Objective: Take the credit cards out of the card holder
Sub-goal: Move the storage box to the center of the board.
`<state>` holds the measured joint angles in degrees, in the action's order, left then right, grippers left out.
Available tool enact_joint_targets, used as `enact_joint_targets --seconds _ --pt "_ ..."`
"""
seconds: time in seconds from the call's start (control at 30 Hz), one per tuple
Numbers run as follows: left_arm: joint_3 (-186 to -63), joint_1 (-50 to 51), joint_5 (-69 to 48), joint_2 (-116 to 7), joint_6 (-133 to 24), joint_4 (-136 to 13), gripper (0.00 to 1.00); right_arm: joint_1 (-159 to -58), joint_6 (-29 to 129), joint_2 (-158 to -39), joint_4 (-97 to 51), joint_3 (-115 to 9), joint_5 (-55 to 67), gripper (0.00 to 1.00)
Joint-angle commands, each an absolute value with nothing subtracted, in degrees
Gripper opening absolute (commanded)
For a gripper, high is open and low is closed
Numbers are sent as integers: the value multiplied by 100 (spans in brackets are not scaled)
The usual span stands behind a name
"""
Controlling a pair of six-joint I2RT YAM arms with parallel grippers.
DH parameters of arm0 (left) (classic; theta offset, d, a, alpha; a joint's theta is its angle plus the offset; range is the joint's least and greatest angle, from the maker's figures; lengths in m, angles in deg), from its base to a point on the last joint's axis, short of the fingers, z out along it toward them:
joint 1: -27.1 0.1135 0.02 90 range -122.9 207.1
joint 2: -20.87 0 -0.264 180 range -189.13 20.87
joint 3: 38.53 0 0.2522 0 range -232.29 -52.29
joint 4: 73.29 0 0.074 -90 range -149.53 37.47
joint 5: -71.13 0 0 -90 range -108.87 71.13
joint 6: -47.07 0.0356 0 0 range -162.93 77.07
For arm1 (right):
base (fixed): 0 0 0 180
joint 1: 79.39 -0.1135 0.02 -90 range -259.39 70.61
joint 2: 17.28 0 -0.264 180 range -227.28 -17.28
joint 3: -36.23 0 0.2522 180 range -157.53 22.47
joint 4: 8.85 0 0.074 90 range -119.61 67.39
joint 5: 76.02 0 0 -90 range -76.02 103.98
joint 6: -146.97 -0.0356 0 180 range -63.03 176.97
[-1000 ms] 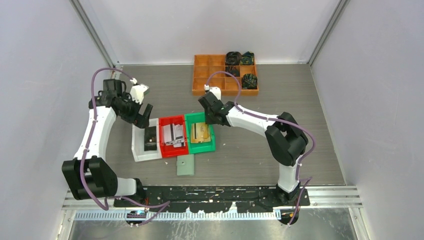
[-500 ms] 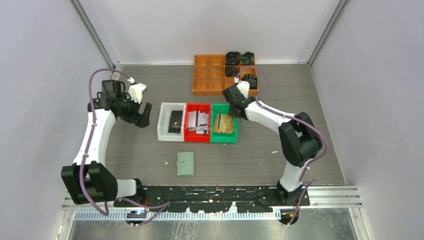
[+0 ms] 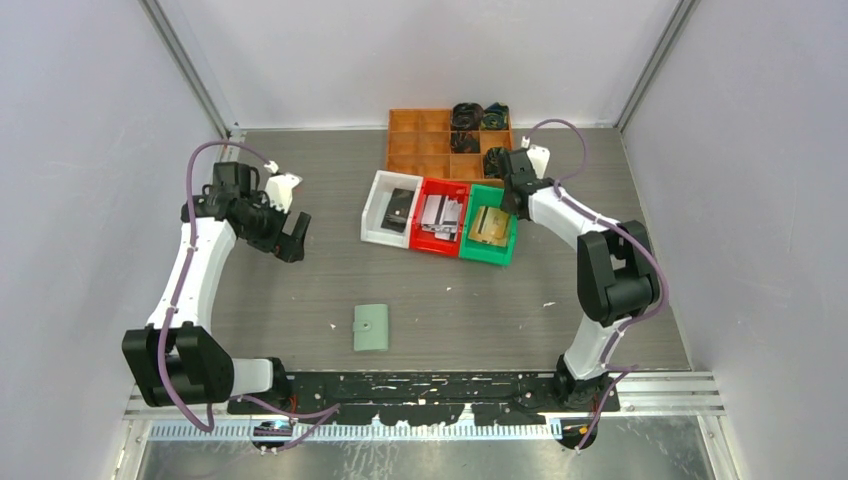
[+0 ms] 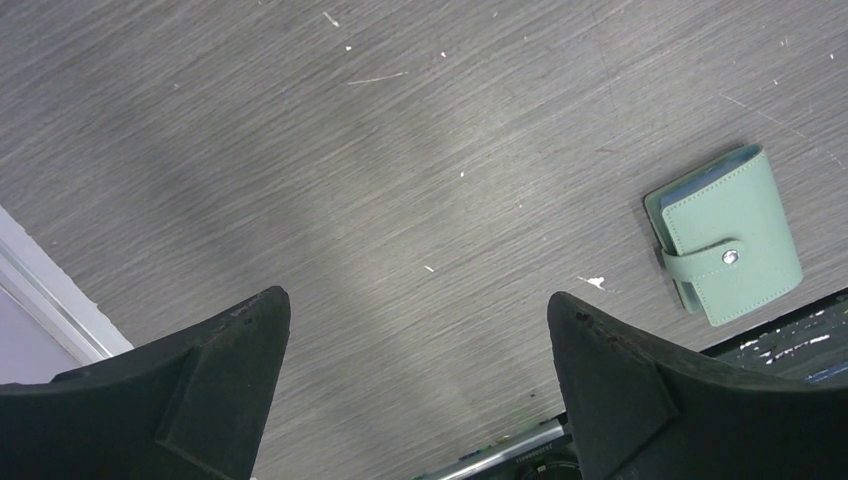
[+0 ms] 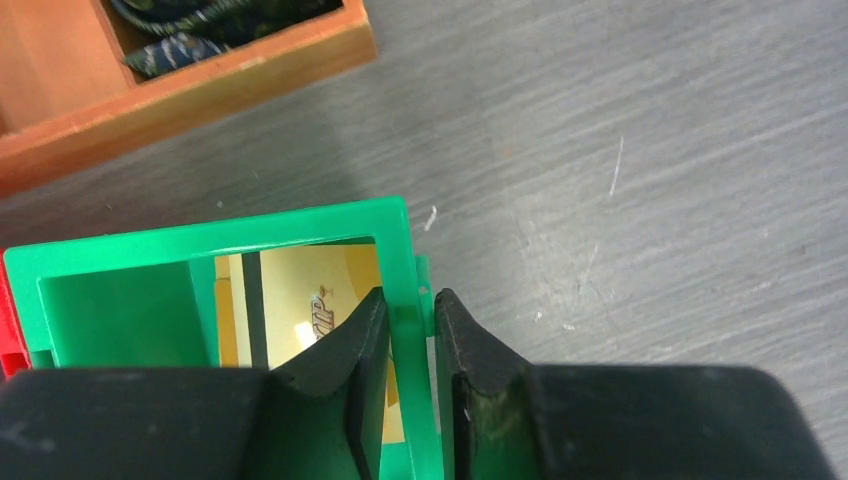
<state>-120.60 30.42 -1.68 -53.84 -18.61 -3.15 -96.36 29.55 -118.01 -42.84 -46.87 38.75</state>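
In the right wrist view the green bin runs off the bottom edge behind the right gripper, so only a strip of the gold card inside shows. The orange tray is cut by the top and left edges. The card holder lies snapped shut with its inside hidden, and from above the cards in the red bin are too small to count.

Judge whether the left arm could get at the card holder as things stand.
Probably yes. The card holder lies closed on bare table, nothing near it, and the left fingers hang wide and empty above that table. The right fingers, clamped on the green bin, are far off.
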Motion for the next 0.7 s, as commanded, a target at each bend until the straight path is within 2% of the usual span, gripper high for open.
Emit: enact_joint_targets --seconds 0.0,0.07,0.1,0.23,0.43,0.5,0.57,0.6,0.67 --pt "-11997 3018 16 -5128 -1813 -128 100 -9550 3106 -11906 -3732 -5555 4023 13" --pt "-11945 3019 64 -5055 -1786 -105 100 -9464 3137 -11999 -3869 -5844 3947 28" --pt "-11918 3013 80 -5034 -1781 -100 100 -9433 3165 -12036 -3918 -5981 3921 32" --pt "-11891 3012 126 -4982 -1764 -67 100 -9407 3325 -12126 -4047 -6451 3796 40" --pt "-11966 3020 205 -4950 -1777 12 100 -9508 3093 -11776 -4453 -6627 3205 65" --pt "-12014 3026 163 -4966 -1778 42 100 -9962 3096 -11442 -4592 -6516 3247 78" --pt "-12040 3033 64 -4984 -1768 38 100 -10723 3194 -11228 -4870 -6455 3478 96" --pt "-12048 3061 18 -5000 -1767 16 100 -11104 3166 -11156 -5027 -6417 3567 99" --pt "-12093 3138 -12 -5050 -1754 -2 100 -11871 3057 -11068 -5250 -6304 3593 99"
